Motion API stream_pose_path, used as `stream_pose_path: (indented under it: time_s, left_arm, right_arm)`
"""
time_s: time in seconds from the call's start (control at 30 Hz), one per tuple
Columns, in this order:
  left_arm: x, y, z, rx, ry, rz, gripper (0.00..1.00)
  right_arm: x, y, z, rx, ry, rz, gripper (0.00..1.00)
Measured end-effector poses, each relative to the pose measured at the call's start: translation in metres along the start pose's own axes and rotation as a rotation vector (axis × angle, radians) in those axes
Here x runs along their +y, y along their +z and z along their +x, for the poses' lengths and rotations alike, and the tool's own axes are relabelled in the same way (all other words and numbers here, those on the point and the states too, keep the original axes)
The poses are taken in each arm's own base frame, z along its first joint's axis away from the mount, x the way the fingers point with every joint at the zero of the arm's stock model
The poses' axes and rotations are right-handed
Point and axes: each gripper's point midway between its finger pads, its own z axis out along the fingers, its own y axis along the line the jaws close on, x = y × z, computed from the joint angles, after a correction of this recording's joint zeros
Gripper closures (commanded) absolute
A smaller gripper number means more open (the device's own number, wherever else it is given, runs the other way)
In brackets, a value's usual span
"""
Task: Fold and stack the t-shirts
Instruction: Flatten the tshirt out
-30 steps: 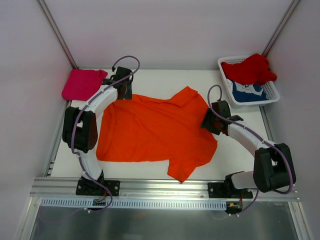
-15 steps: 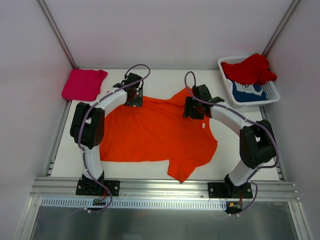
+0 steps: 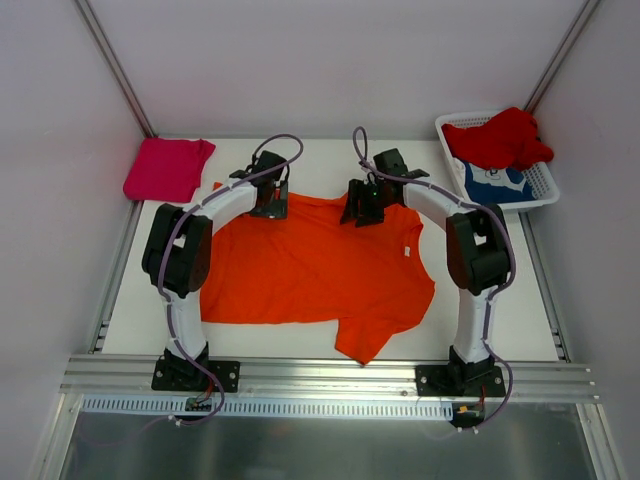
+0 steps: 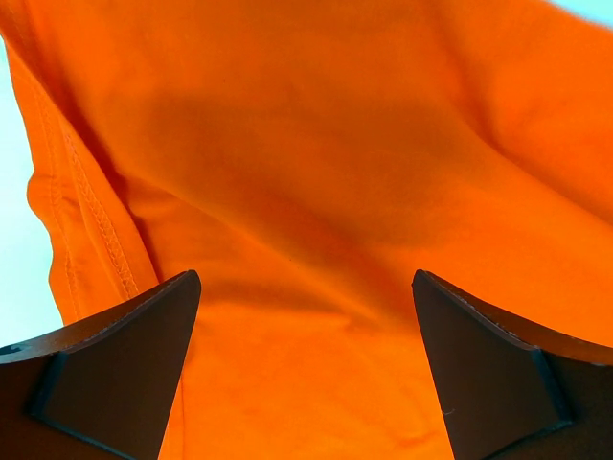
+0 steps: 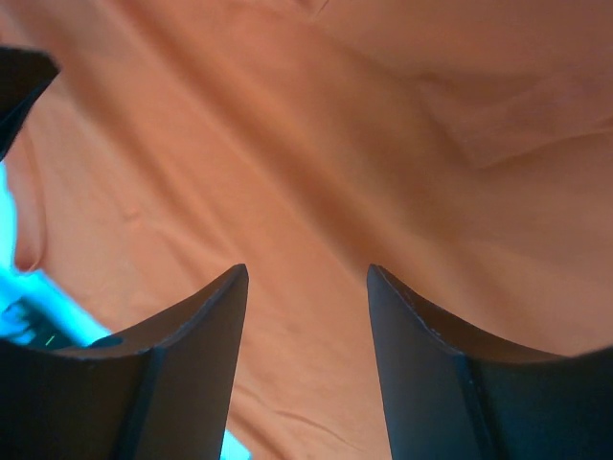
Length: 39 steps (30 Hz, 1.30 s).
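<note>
The orange t-shirt [image 3: 320,265] lies spread on the white table, its far edge nearly flat between the two grippers. My left gripper [image 3: 270,203] is open over the shirt's far left part; orange cloth [image 4: 316,192] fills its view between the fingers [image 4: 115,355]. My right gripper [image 3: 362,208] is open over the far right part, with orange cloth [image 5: 316,144] under its fingers [image 5: 192,335]. A folded magenta-pink t-shirt [image 3: 165,167] lies at the far left. The red t-shirt [image 3: 497,138] and the blue t-shirt with white print [image 3: 495,183] lie in the basket.
The white lattice basket [image 3: 545,190] stands at the far right corner. Grey walls close in the table at left, back and right. A metal rail [image 3: 320,375] runs along the near edge by the arm bases.
Both grippers have moved inward along the shirt's far edge toward each other. The far sleeve and top edge of the orange shirt still lie spread about as before.
</note>
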Motion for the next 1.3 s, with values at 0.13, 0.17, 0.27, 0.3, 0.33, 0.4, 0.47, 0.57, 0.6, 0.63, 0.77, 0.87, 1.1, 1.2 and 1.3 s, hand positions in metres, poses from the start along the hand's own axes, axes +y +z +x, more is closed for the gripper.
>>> stream_pose_path:
  time_s: [0.13,0.17,0.27,0.3,0.33,0.4,0.47,0.57,0.6,0.63,0.77,0.87,1.1,1.2,1.3]
  left_arm:
    - [0.000,0.001,0.006,0.015,0.004,0.004,0.05]
    - [0.000,0.001,0.006,0.015,0.004,0.005,0.05]
    - [-0.001,0.000,0.005,0.011,0.003,0.007,0.05]
    - [0.000,0.000,0.004,0.009,0.002,0.007,0.05]
    - [0.000,-0.001,0.003,0.006,0.001,0.007,0.04]
    - [0.001,-0.004,0.001,-0.001,-0.001,0.006,0.02]
    - [0.003,-0.007,-0.002,-0.013,-0.006,0.000,0.03]
    - [0.010,-0.009,-0.007,-0.023,-0.023,-0.002,0.03]
    - [0.012,-0.009,-0.008,-0.023,-0.031,-0.003,0.03]
    - [0.017,-0.007,-0.009,-0.020,-0.043,-0.002,0.03]
    - [0.041,0.000,-0.017,-0.009,-0.102,-0.015,0.02]
    - [0.055,0.008,-0.029,-0.014,-0.149,-0.012,0.03]
    - [0.067,0.028,-0.026,0.031,-0.197,0.010,0.03]
    - [0.063,0.034,-0.020,0.053,-0.195,0.025,0.03]
    - [0.059,0.034,-0.019,0.062,-0.199,0.047,0.03]
  right_arm:
    - [0.007,0.008,0.014,0.090,0.039,-0.128,0.44]
    - [0.009,0.007,0.015,0.100,0.044,-0.151,0.43]
    - [0.015,0.003,0.014,0.106,0.050,-0.204,0.44]
    - [0.016,0.002,0.013,0.103,0.050,-0.218,0.44]
    - [0.016,0.001,0.013,0.101,0.052,-0.224,0.44]
    - [0.014,-0.001,0.013,0.093,0.053,-0.216,0.44]
    - [0.010,-0.004,0.014,0.081,0.052,-0.187,0.44]
    - [0.004,-0.016,0.010,0.032,0.031,-0.126,0.43]
    - [0.003,-0.021,0.007,0.012,0.021,-0.108,0.43]
    - [0.002,-0.027,0.003,-0.009,0.010,-0.090,0.43]
    - [-0.003,-0.043,-0.010,-0.076,-0.017,-0.039,0.43]
    - [-0.014,-0.048,-0.016,-0.101,-0.006,-0.011,0.43]
    - [-0.044,-0.054,-0.020,-0.113,0.046,0.038,0.43]
    - [-0.046,-0.054,-0.018,-0.111,0.050,0.041,0.43]
    - [-0.051,-0.051,-0.013,-0.102,0.057,0.062,0.43]
